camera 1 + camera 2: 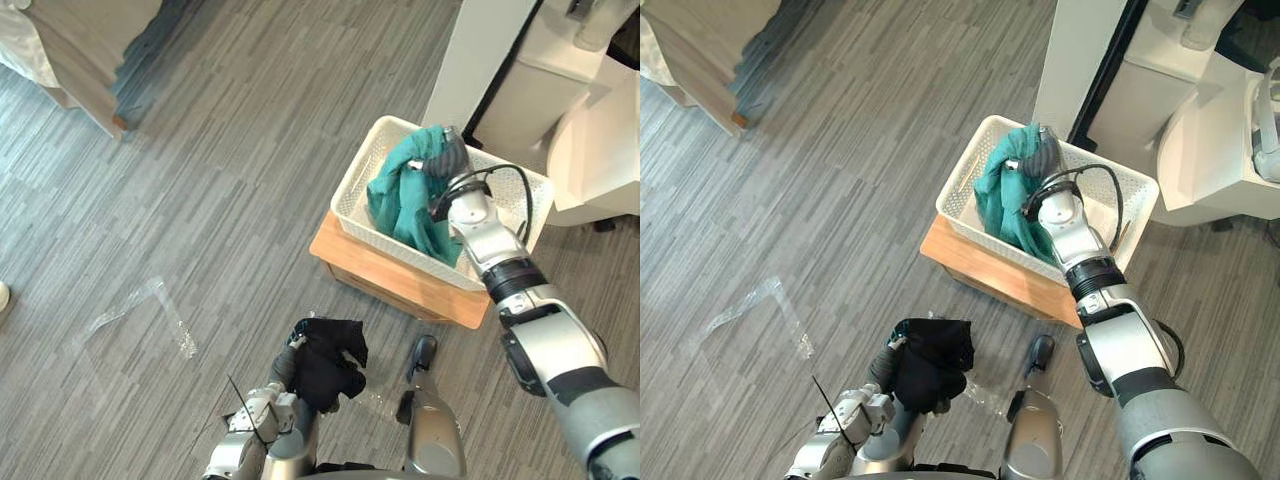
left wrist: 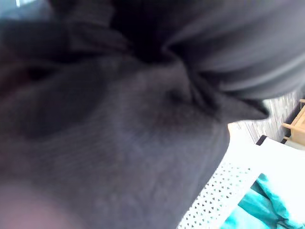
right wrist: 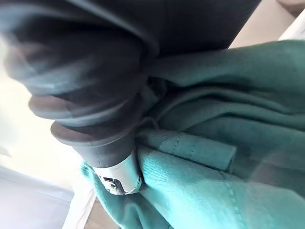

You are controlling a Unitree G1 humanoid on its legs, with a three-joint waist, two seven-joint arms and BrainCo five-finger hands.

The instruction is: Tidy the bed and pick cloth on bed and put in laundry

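Observation:
A teal cloth (image 1: 400, 200) hangs in a bunch from my right hand (image 1: 447, 155), which is opening at its top. Hand and cloth are over the white perforated laundry basket (image 1: 392, 246), and the cloth's lower folds reach down inside it. In the right wrist view the teal cloth (image 3: 205, 157) is wrapped against my right hand (image 3: 119, 174). Close to my body, at the bottom of the eye views, my left hand (image 1: 285, 366) holds up a crumpled black cloth (image 1: 328, 360) above the floor. That black cloth (image 2: 119, 143) lies right against the left wrist camera.
The basket sits on a low wooden stand (image 1: 385, 278) on grey plank flooring. A white pillar (image 1: 470, 60) and white furniture (image 1: 590, 150) stand just behind it. The bed's corner (image 1: 90, 60) is at the far left. Clear tape (image 1: 150, 300) marks the floor.

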